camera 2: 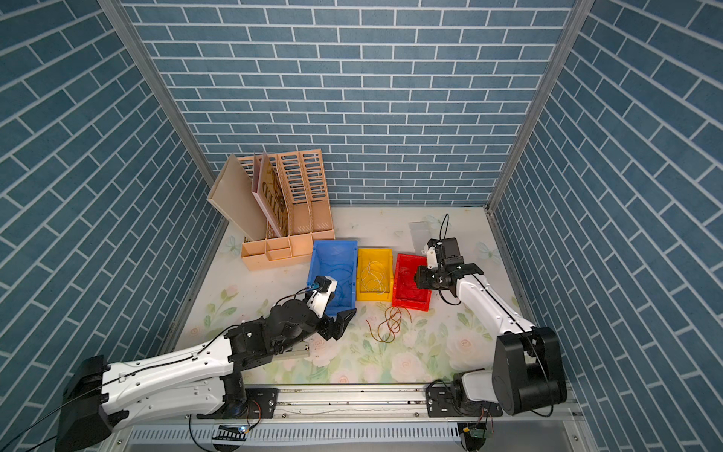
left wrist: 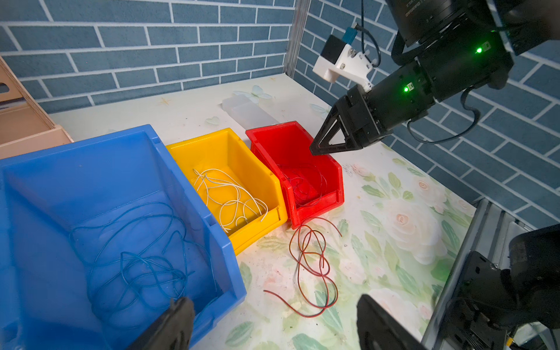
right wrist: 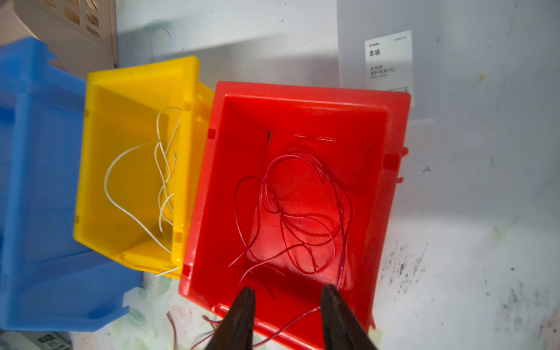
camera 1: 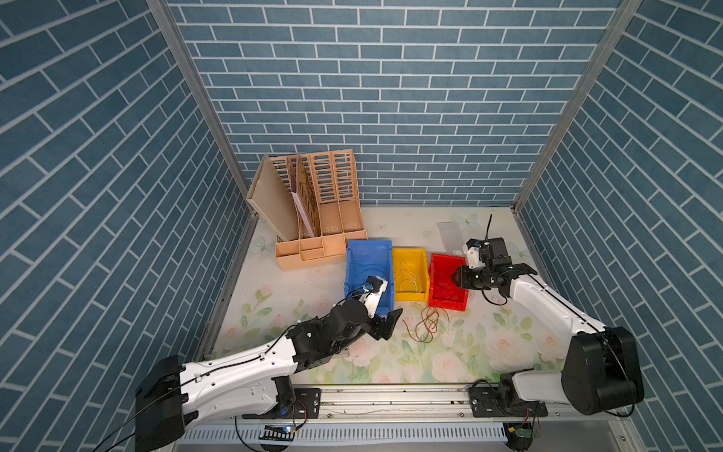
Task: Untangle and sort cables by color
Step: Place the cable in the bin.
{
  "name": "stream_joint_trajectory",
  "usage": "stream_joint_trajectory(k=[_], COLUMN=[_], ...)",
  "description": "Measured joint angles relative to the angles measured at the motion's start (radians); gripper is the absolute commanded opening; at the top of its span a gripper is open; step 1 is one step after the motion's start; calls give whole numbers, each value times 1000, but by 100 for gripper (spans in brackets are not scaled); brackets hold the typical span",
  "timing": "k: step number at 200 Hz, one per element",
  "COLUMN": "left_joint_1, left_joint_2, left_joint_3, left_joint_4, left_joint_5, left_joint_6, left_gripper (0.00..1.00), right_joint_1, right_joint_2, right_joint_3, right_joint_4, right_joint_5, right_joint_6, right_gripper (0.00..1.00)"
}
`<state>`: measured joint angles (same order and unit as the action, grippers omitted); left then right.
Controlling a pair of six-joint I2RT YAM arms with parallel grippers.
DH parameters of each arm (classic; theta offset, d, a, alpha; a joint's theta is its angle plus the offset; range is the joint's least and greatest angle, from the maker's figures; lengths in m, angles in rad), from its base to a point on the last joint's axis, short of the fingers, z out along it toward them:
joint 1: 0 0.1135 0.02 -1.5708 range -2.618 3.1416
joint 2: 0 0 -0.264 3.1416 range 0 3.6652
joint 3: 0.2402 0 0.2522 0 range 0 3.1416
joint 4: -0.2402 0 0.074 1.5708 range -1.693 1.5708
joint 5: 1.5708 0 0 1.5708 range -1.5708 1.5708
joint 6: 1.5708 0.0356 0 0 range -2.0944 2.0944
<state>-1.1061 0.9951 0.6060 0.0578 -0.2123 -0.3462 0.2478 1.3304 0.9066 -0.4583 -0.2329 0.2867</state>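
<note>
The right pincer hangs over the red bin, near its low front wall. Right under it and a bit ahead lie the red cables — a loose heap of thin loops on the bin floor. 1 strand trails out over the front wall and crosses the gap between the 2 jaws. The jaws stand apart with a clear gap, and nothing is pinched in them.

The left pincer is raised high by the front corner of the blue bin. Its jaws are wide apart and hold nothing. Just past it, on the flowery desk, lie the red-brown cables in a small knot of loops, not touching the pincer. They sit just in front of the red bin.

The white cables are in the yellow bin — the blue cables are in the blue bin.
</note>
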Motion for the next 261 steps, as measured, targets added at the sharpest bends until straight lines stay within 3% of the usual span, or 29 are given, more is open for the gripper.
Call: stream_joint_trajectory(k=[70, 118, 174, 261], left_joint_1=[0, 0, 0, 0], left_joint_2=[60, 153, 206, 187], left_joint_3=[-1, -1, 11, 11], left_joint_4=[31, 67, 84, 86], left_joint_5=[50, 115, 173, 180], left_joint_6=[-3, -5, -5, -5], left_gripper=[92, 92, 92, 92], right_joint_1=[0, 10, 44, 61], right_joint_2=[-196, -339, -362, -317], right_joint_3=[42, -129, -309, -385], right_joint_4=[-139, -187, -192, -35], right_joint_5=[-92, -230, -295, -214], right_joint_6=[-1, 16, 76, 156], right_gripper=[51, 54, 54, 55])
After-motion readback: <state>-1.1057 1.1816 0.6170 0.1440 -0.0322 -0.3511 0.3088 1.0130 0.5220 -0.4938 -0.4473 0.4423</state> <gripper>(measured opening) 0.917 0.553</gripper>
